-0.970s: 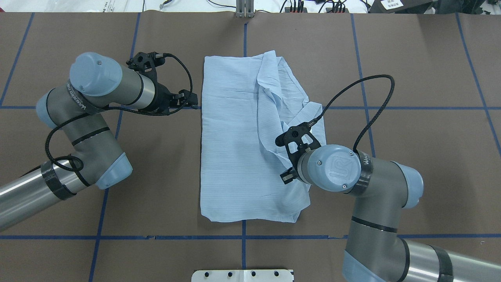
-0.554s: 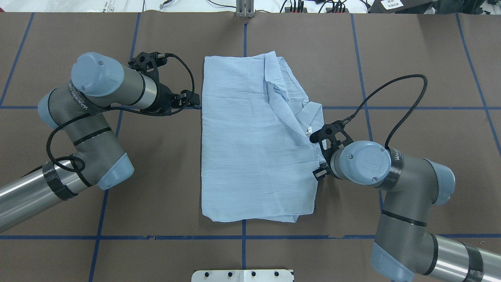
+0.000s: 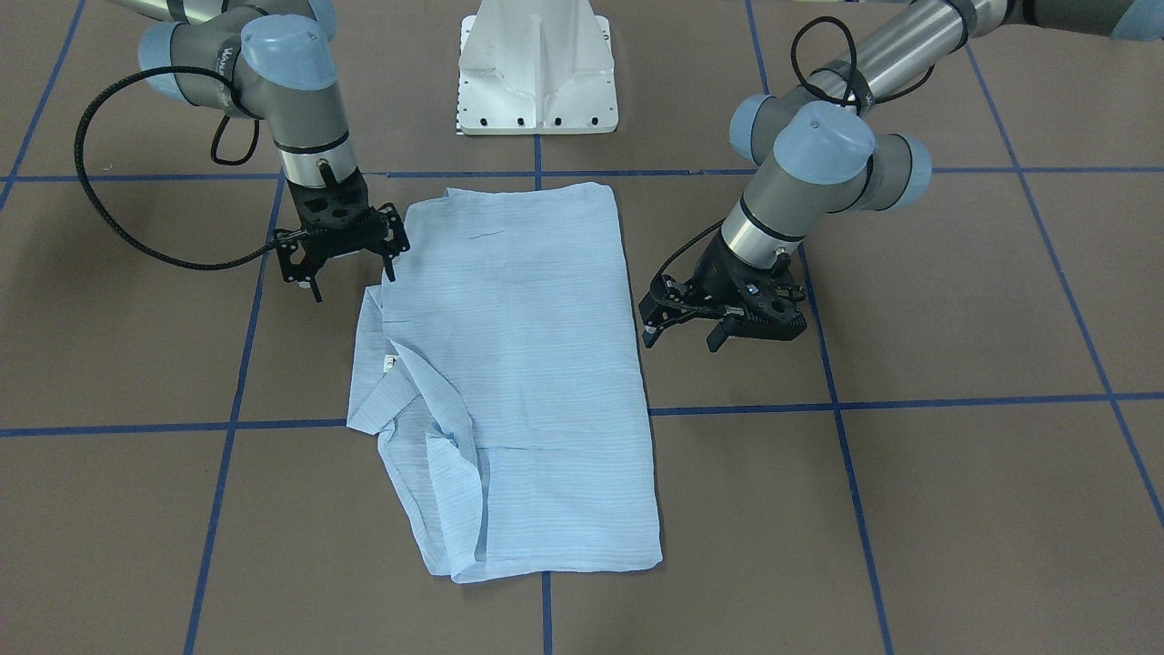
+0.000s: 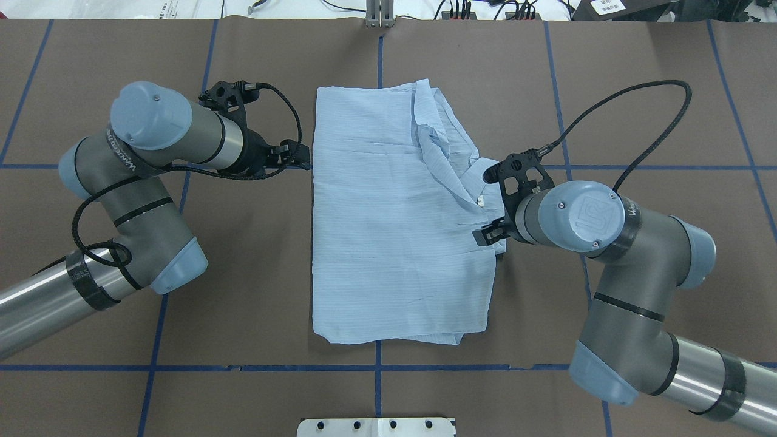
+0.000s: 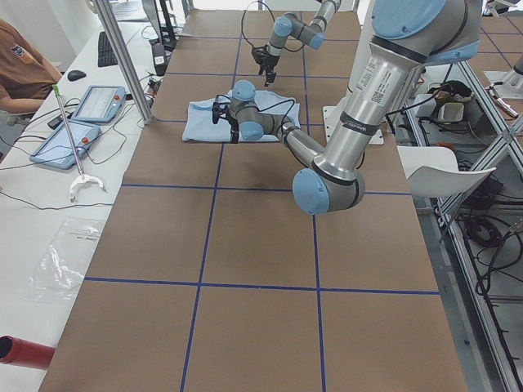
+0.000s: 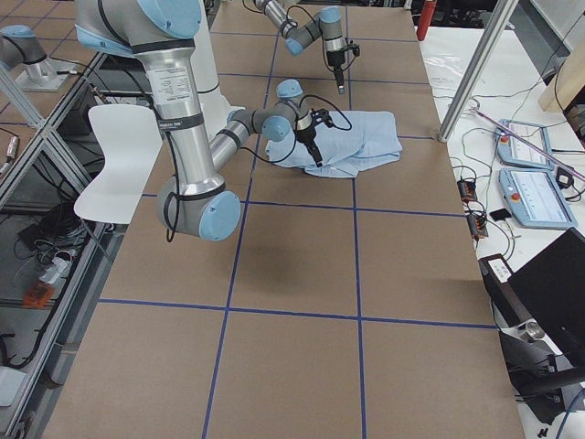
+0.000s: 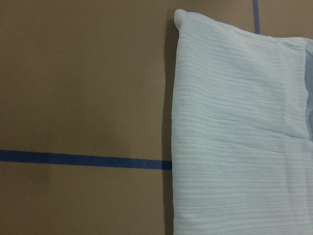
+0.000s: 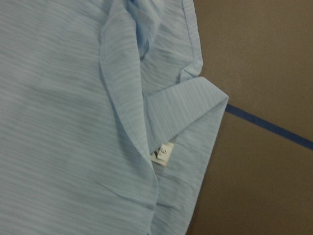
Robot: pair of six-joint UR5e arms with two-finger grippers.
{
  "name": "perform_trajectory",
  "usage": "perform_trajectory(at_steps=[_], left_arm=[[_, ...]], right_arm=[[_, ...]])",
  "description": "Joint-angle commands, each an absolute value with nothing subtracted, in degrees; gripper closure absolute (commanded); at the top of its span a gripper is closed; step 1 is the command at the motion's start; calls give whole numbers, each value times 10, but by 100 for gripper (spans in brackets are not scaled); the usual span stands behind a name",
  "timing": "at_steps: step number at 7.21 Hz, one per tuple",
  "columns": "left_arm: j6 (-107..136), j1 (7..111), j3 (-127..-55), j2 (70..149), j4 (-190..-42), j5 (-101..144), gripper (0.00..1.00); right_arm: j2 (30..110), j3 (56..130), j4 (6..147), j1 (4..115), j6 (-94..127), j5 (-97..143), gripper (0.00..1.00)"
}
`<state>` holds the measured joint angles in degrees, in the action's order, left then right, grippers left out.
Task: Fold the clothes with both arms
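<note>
Table: brown cover with a blue tape grid. Shirt lies flat at centre, folded to a rough rectangle with its long axis running away from the robot. Its left edge is straight and clean. The right side is messier, with a bunched fold running diagonally along the far right. Left arm comes in from the left with its wrist pointing at the shirt's left edge. Right arm comes in from the right with its wrist over the shirt's right edge, about mid-length. Left gripper has its fingers spread and holds nothing. It sits just beside the left edge, apart from the cloth, over a tape line. Right gripper is also spread and empty. One finger is above the shirt's right edge next to the collar; can't tell whether it touches the fabric. Collar is a pointed flap sticking out past the right edge onto bare table, its tip close to a tape line. Label is small and white, showing at the neck seam just inside the collar.
</note>
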<state>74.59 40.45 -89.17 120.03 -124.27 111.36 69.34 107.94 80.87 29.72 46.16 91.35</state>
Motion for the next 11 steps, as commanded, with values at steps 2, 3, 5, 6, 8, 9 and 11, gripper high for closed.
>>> perform_trajectory(at_steps=[2,3,5,6,8,9,11], left_arm=[[747,405,-896,1201,-1241,1112,0],[747,405,-908,1202,-1241,1104,0],[745,411,-924,1202,-1241,1100,0],[745,411,-925,1211,-1242,1100,0],[741,411,-925,1208,-1241,1098,0],[741,411,-923,1208,-1239,1098,0],[741,413,-919,1202,-1238,1098,0]], right_arm=[[566,963,803,307,465,917,0],[544,936,802,307,466,917,0],[535,888,770,308,463,917,0],[534,883,766,308,463,917,0],[535,882,765,318,459,917,0],[534,874,760,322,458,917,0],[491,822,754,325,454,916,0]])
